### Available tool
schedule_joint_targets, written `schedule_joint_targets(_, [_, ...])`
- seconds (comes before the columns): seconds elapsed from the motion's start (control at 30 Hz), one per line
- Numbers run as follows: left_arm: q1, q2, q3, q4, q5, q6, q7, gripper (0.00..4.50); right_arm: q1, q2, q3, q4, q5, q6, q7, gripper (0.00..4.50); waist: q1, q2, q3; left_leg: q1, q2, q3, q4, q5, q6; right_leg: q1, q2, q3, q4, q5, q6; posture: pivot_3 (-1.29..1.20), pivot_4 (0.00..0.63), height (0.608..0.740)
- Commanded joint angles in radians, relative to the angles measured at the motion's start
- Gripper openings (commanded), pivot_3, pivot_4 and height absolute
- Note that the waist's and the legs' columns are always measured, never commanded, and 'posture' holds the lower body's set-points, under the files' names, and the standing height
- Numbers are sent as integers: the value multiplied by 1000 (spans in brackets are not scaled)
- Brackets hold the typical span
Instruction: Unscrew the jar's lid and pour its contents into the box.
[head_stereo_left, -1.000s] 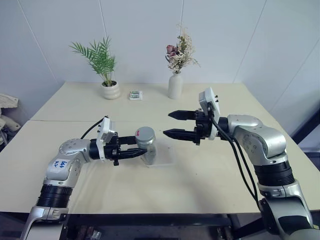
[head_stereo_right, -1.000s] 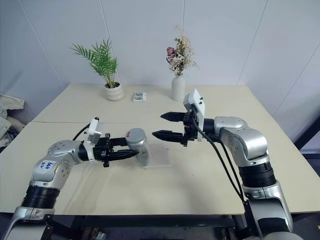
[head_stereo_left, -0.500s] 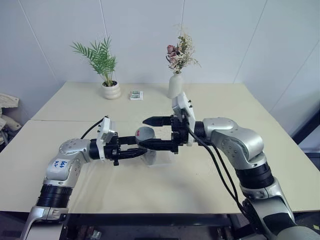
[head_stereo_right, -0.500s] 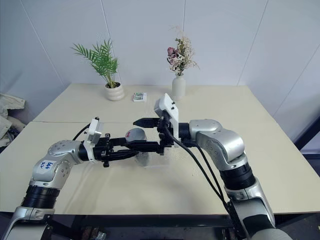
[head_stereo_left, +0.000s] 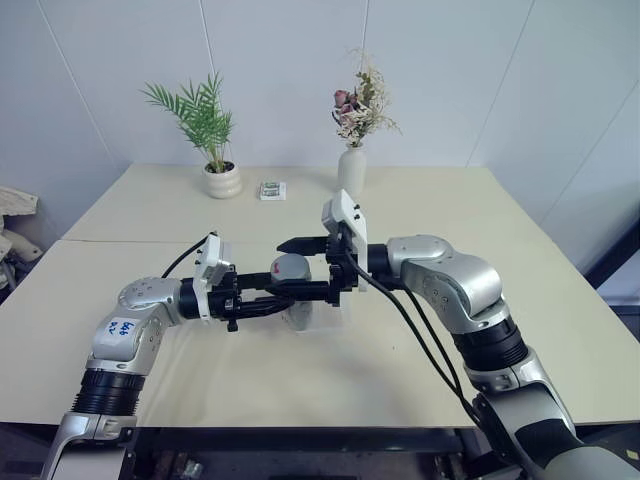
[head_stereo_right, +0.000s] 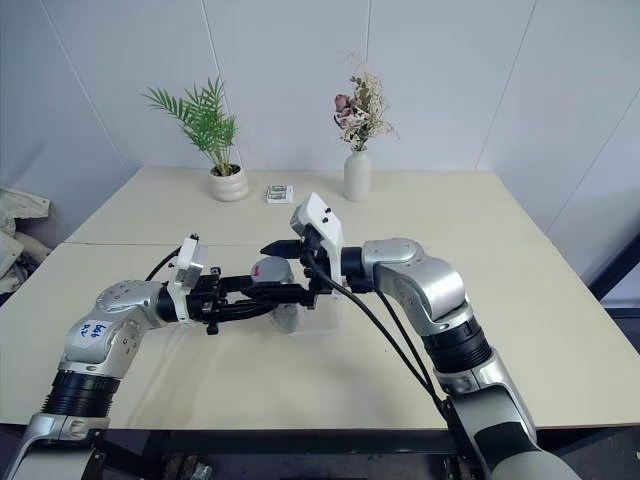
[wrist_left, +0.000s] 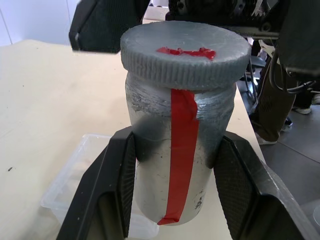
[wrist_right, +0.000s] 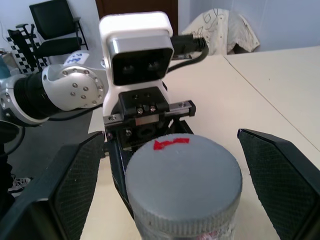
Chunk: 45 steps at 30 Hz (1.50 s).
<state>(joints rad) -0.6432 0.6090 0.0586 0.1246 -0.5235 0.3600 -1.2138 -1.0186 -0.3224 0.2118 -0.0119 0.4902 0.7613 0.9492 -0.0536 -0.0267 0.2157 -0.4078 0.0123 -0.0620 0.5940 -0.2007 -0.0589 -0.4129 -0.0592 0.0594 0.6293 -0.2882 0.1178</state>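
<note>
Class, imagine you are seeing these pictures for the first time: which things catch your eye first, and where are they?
Mid-table, the left gripper holds the silvery jar upright above the clear box, its grey lid on. The right gripper faces it, open, one finger on each side of the lid. Along the table's far edge stand a potted palm and a vase of dried flowers.

The pale table (head_stereo_left: 420, 360) carries a potted palm (head_stereo_left: 222, 180), flower vase (head_stereo_left: 350, 172), small packet (head_stereo_left: 271, 190) and, seemingly, the clear box (wrist_left: 70, 185).

Brushed metal jar (wrist_left: 170, 165), ridged matt lid (wrist_left: 186, 54)
</note>
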Motion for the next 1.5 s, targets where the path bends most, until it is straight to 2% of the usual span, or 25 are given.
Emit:
schedule_joint_targets(0.03, [-8, 4, 14, -42, -14, -2, 1, 1898, -35, 9, -15, -5, -5, -25, -1, 4483, 0, 0, 0, 0, 0, 0, 0, 0, 0, 0, 0, 0, 0, 0, 0, 0, 150, 740])
schedule_joint_targets(0.47, [-14, 4, 14, -34, -11, -6, 0, 1898, -41, 13, -21, 22, -17, -41, 3, 4483, 0, 0, 0, 0, 0, 0, 0, 0, 0, 0, 0, 0, 0, 0, 0, 0, 150, 740])
schedule_joint_targets(0.6, [-14, 5, 14, -34, -10, -7, 0, 1898, -37, 14, -24, 14, -6, -40, 14, 3660, -1, 0, 0, 0, 0, 0, 0, 0, 0, 0, 0, 0, 0, 0, 0, 0, 150, 740])
schedule_joint_targets(0.7, [-13, 8, 15, -35, -12, -7, 2, 1898, -35, 19, -28, 5, 3, -40, 23, 2613, 0, 0, 0, 0, 0, 0, 0, 0, 0, 0, 0, 0, 0, 0, 0, 0, 150, 740])
schedule_joint_targets(0.73, [-12, 9, 16, -37, -13, -6, 2, 1898, -36, 24, -34, 2, 8, -35, 19, 2562, 0, 0, 0, 0, 0, 0, 0, 0, 0, 0, 0, 0, 0, 0, 0, 0, 150, 740])
schedule_joint_targets(1.1, [-8, 9, 14, -38, -11, -6, -1, 1898, -51, 67, -134, -33, 158, 93, -11, 2562, -1, 0, 0, 0, 0, 0, 0, 0, 0, 0, 0, 0, 0, 0, 0, 0, 150, 740])
schedule_joint_targets(1.2, [-3, 13, 7, -39, -4, -10, -8, 1898, -78, 112, -238, -17, 282, 185, -71, 2562, -1, 0, 0, 0, 0, 0, 0, 0, 0, 0, 0, 0, 1, 0, 0, 0, 150, 740])
schedule_joint_targets(1.3, [-1, 14, 8, -44, -5, -8, -8, 1898, -86, 121, -292, -17, 315, 185, -115, 2562, 1, 0, 0, 0, 0, 0, 0, 0, 0, 0, 0, 0, 1, 0, 0, 0, 150, 740])
schedule_joint_targets(1.4, [7, 20, 15, -60, -10, -2, -6, 1898, -68, 76, -322, -26, 287, 137, -140, 2562, 1, 0, 0, 0, 0, 0, 0, 0, 0, 0, 0, 0, 0, 0, 0, 0, 150, 740])
schedule_joint_targets(1.5, [25, 43, 42, -71, -15, 3, 0, 1898, 26, -79, -379, 24, 134, -32, -172, 2562, 8, 0, 0, -1, 0, 0, 0, -1, 0, 0, -1, 0, -1, 0, 0, 0, 150, 740])
